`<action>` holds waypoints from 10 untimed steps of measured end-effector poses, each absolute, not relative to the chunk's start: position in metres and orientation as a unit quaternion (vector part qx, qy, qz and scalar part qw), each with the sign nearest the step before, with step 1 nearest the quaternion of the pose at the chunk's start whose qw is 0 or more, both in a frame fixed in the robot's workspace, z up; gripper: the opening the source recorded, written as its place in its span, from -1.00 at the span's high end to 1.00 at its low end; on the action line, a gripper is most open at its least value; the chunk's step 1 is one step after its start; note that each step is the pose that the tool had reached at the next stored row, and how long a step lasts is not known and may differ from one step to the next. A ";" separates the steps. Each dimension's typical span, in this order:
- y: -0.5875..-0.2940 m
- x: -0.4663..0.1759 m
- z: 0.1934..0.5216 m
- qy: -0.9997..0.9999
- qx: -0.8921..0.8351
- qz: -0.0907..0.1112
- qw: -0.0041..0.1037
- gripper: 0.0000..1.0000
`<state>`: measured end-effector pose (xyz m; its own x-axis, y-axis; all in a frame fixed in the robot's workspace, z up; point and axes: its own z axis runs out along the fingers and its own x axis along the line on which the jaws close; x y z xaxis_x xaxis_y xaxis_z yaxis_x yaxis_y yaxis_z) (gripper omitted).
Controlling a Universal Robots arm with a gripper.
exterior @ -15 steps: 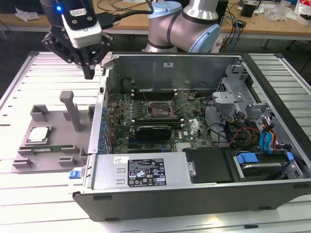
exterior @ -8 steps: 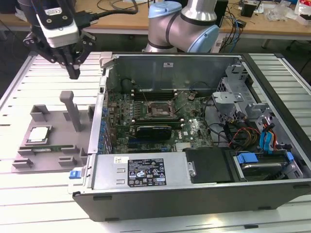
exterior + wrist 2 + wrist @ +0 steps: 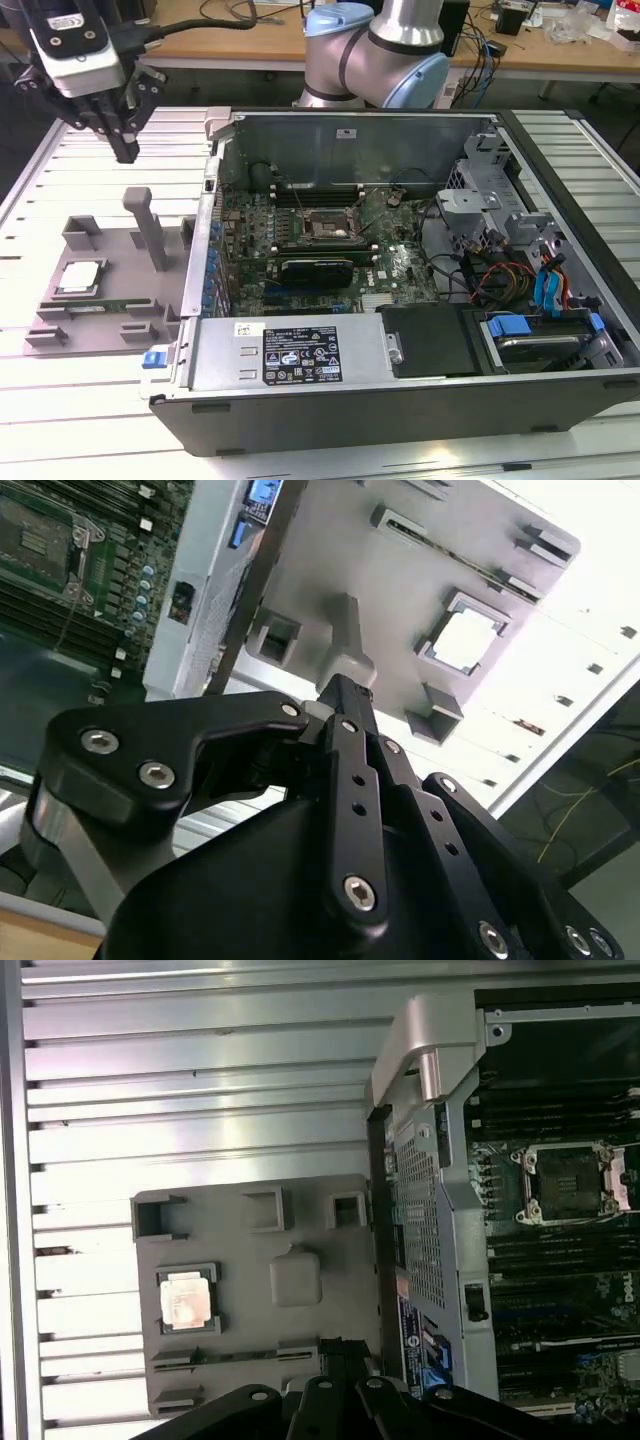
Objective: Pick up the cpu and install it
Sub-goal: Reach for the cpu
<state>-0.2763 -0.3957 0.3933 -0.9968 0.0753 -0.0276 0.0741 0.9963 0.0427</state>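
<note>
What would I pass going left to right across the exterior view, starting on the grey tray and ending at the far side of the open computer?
cpu → grey upright post → processor socket → blue cables

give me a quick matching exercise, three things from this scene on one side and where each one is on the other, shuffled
Things:
1. cpu
2. gripper
3. cpu socket

Places:
A. on the motherboard inside the open case
B. in the air outside the case, holding nothing
C. in a recess of the grey tray

Pairs: 1-C, 2-B, 3-A
</note>
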 end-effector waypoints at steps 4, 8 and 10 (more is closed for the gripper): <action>-0.395 -0.296 0.393 0.999 0.037 0.020 0.015 0.79; -0.395 -0.312 0.393 0.999 0.037 0.020 0.015 0.79; -0.395 -0.319 0.393 0.999 0.037 0.020 0.015 0.79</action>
<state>-0.3187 -0.3946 0.3933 -0.9967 0.0752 -0.0288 0.0740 0.9964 0.0410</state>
